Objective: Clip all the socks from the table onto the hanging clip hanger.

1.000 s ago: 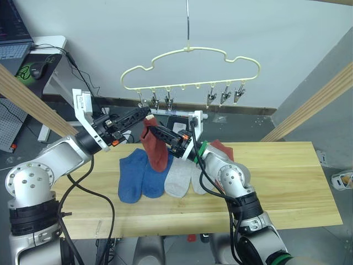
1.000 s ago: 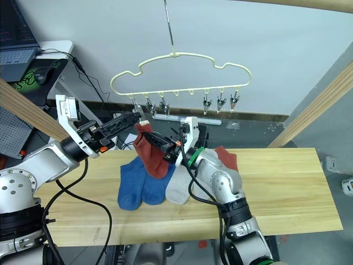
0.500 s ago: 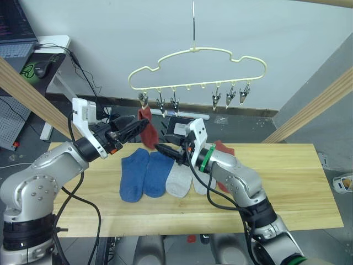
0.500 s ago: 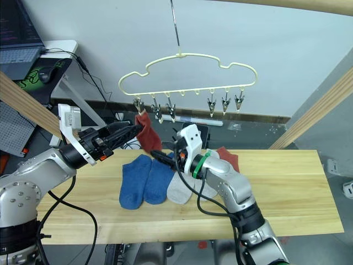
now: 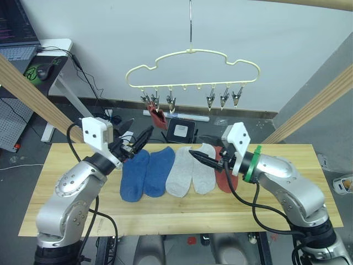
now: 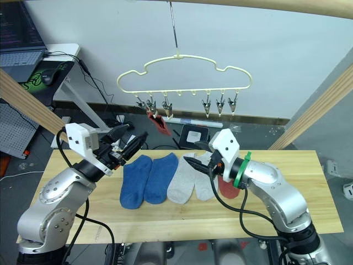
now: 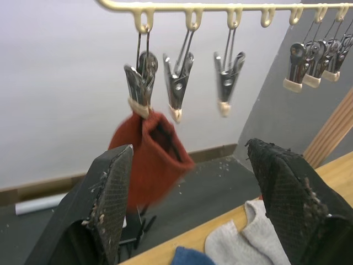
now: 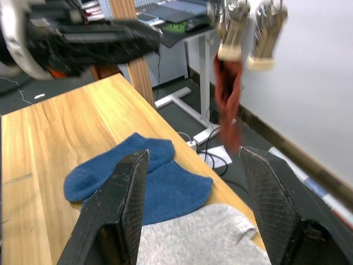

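Observation:
The pale yellow clip hanger hangs above the table. One rust red sock dangles from its leftmost clip, held by nothing else. Two blue socks and two light grey socks lie side by side on the table. A second red sock lies right of them, partly behind my right arm. My left gripper is open, below and left of the hanging sock. My right gripper is open and empty well above the table.
Slanted wooden beams run past the table on the left and right. A white desk with a laptop and mouse stands at the far left. A black device and cables lie on the floor behind the table.
Both grippers have let go of the red sock, and the left one has moved down a little; the sock now hangs from the clip alone. The right arm swung out to the right.

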You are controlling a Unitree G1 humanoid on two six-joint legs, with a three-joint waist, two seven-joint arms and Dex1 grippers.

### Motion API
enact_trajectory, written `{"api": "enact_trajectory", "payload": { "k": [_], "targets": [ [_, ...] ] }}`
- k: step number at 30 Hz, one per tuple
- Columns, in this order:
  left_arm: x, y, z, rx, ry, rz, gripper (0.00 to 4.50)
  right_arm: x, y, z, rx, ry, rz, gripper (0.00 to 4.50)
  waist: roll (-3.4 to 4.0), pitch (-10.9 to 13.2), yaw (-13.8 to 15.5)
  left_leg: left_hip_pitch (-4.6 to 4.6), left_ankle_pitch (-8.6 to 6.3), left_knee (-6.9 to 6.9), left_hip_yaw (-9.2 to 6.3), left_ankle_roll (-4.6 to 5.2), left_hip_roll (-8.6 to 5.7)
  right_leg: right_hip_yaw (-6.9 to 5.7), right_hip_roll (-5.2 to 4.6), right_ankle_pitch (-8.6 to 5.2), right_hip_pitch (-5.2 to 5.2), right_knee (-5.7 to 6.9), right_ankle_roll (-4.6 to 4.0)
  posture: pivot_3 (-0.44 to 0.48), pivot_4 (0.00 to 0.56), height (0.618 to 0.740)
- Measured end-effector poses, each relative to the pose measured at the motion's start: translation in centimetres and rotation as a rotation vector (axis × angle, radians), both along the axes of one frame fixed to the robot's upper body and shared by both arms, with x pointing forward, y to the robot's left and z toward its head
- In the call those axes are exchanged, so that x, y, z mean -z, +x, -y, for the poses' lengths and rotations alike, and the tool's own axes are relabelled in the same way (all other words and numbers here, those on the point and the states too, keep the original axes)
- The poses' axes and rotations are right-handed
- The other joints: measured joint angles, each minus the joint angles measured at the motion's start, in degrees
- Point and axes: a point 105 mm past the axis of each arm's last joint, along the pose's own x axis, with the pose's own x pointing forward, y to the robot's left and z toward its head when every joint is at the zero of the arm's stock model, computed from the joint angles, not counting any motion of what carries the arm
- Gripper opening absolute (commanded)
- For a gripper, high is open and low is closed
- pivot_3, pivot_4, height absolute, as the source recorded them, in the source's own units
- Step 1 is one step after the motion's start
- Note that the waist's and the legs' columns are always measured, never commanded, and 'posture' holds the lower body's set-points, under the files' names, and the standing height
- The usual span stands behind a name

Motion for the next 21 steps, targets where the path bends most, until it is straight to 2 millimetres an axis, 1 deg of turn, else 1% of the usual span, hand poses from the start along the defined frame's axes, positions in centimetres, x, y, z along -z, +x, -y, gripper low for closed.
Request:
{"api": "enact_trajectory", "payload": {
  "k": [3, 4, 6, 11, 13, 18, 21],
  "targets": [
    [-0.3, 0.3, 0.5, -0.011, -0.005, 0.038, 3.55, -0.1, -0.2, 0.8, 0.010, -0.012, -0.009, 2.71, 0.02, -0.02, -0.09, -0.01, 0.00, 0.07, -0.01, 0.00, -0.01, 0.01, 0.05, 0.03, 0.02, 0.00, 0.03, -0.112, 0.281, 0.740],
    [-0.5, 0.4, 0.5, -0.015, -0.006, 0.047, 3.17, -0.1, -0.1, 1.0, 0.017, -0.019, -0.012, 2.75, 0.02, -0.03, -0.10, -0.02, 0.00, 0.12, 0.01, 0.01, -0.01, 0.01, 0.09, 0.05, 0.03, 0.00, 0.03, -0.122, 0.283, 0.740],
    [-0.6, 0.5, 0.6, -0.028, -0.003, 0.071, 2.73, 0.1, -0.2, 1.3, 0.020, -0.027, -0.023, 2.75, 0.03, -0.03, -0.17, -0.02, 0.00, 0.14, 0.02, 0.01, -0.01, 0.01, 0.13, 0.07, 0.03, 0.00, 0.03, -0.126, 0.285, 0.740],
    [-0.6, 1.1, 1.2, -0.041, 0.006, 0.101, 2.73, 0.1, -0.2, 1.7, 0.029, -0.035, -0.025, 2.75, 0.05, -0.04, -0.18, -0.06, -0.01, 0.38, 0.01, 0.02, 0.04, 0.02, 0.30, 0.14, 0.04, 0.02, 0.02, -0.131, 0.287, 0.740],
    [-0.9, 1.5, 1.2, -0.070, 0.001, 0.131, 2.73, 0.0, -0.4, 1.8, 0.026, -0.035, -0.020, 2.75, 0.05, -0.04, -0.18, -0.06, -0.01, 0.41, 0.02, 0.02, 0.04, 0.02, 0.31, 0.18, 0.05, 0.01, 0.06, -0.136, 0.289, 0.740],
    [-0.5, 2.4, 1.5, -0.107, 0.022, 0.150, 2.73, -1.0, -0.4, 2.3, 0.044, -0.018, 0.029, 2.75, 0.05, -0.05, -0.19, -0.05, -0.01, 0.47, 0.09, 0.03, 0.03, 0.02, 0.32, 0.22, 0.07, 0.00, 0.12, -0.145, 0.293, 0.740],
    [-0.2, 2.9, 1.6, -0.113, 0.031, 0.155, 2.73, -2.0, -0.3, 2.6, 0.055, 0.004, 0.084, 2.75, 0.05, -0.05, -0.22, -0.05, -0.01, 0.47, 0.11, 0.03, 0.04, 0.02, 0.33, 0.23, 0.06, 0.00, 0.12, -0.157, 0.291, 0.740]
  ]
}}
